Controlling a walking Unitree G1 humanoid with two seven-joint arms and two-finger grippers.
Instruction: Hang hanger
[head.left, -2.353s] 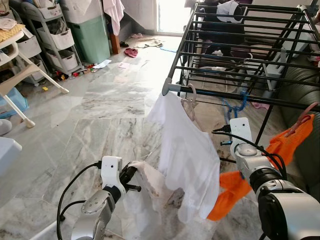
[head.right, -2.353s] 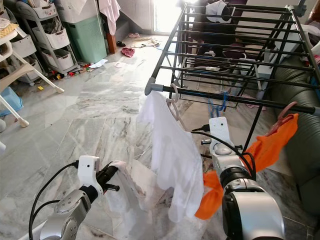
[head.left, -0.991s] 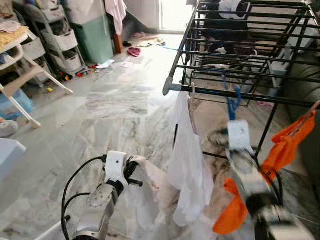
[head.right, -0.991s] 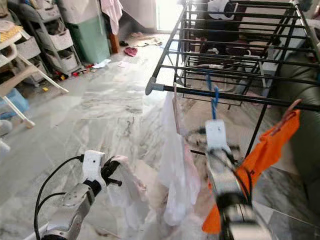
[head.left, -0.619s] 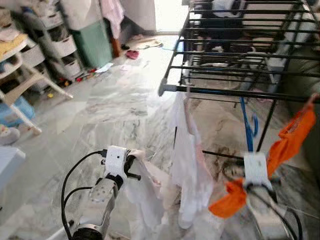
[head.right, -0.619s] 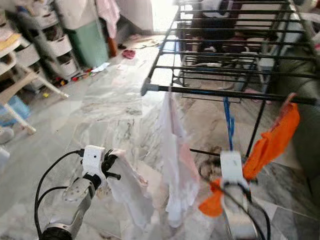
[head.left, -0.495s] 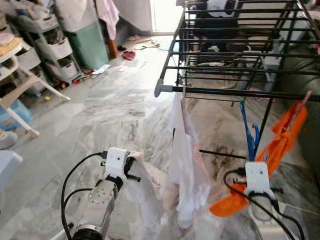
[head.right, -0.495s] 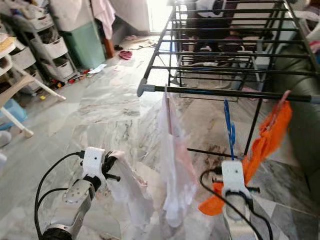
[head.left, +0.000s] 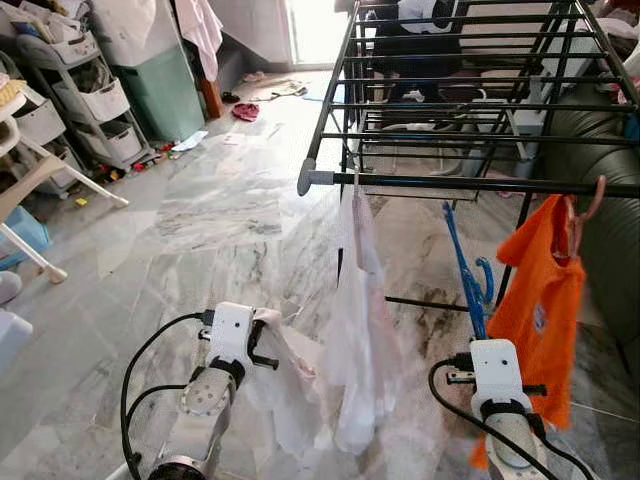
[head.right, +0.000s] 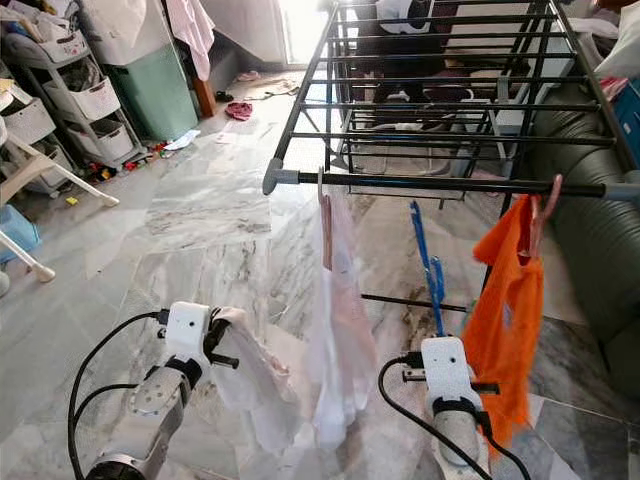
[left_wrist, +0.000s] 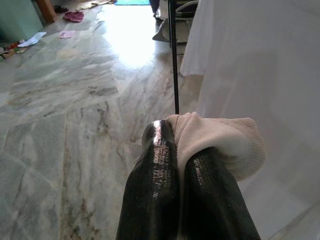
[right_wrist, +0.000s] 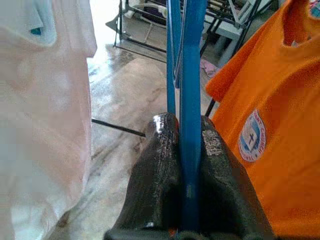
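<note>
Blue plastic marks the hanger (right_wrist: 188, 100), which stands nearly upright between the two black fingers of the right pincer (right_wrist: 186, 131); the fingers are closed on its lower bar. In the head views the hanger (head.left: 466, 262) rises from behind the white wrist housing toward the front rail of the black drying rack (head.left: 430, 183). Its top lies just below that rail, and whether the hook touches the rail cannot be determined. The pincer fingers themselves are hidden behind the wrist housing in the head views.

A white garment (head.left: 360, 330) hangs from the same rail, near its left end, on a pale hanger whose hook is over the bar. An orange shirt (head.left: 535, 300) hangs further right on a pink hanger; its lower hem is cut off behind the right arm. The blue hanger sits between these two garments.

The left pincer (left_wrist: 181, 150) is low and to the left of the white garment, with fingers closed on a bunched pale pink cloth (left_wrist: 217, 137). The cloth (head.left: 285, 375) drapes downward from the pincer toward the marble floor (head.left: 200, 230); its lower edge merges with the white garment and is hard to separate.

Background items, a green bin (head.left: 165, 85) and a storage cart (head.left: 85, 100), stand side by side at the upper left of the head views.
</note>
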